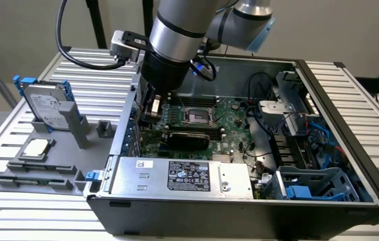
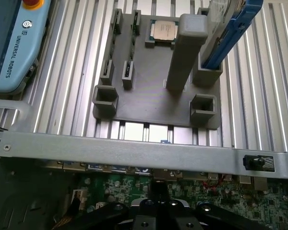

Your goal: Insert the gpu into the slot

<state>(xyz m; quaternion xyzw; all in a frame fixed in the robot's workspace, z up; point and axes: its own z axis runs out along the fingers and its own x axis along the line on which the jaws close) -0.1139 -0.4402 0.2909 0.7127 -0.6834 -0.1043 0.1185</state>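
The gpu (image 1: 188, 138), a black card, stands on the green motherboard (image 1: 233, 113) just in front of the CPU socket, inside the open computer case. The blue slot is hidden under it. My arm reaches down into the case at the exterior view's left. My gripper (image 1: 153, 111) hangs over the motherboard by the case's rear wall, mostly covered by the wrist. In the wrist view, the black gripper body (image 2: 158, 213) sits low over the motherboard (image 2: 110, 189), just inside the case's metal rim (image 2: 134, 153).
A silver power-supply box (image 1: 183, 175) lies along the case's front. A blue drive cage (image 1: 310, 186) and cables fill the exterior view's right. Outside the case, a grey fixture (image 2: 149, 81) holds a hard drive (image 1: 45, 105) and a CPU chip (image 1: 36, 147). A teach pendant (image 2: 14, 43) lies nearby.
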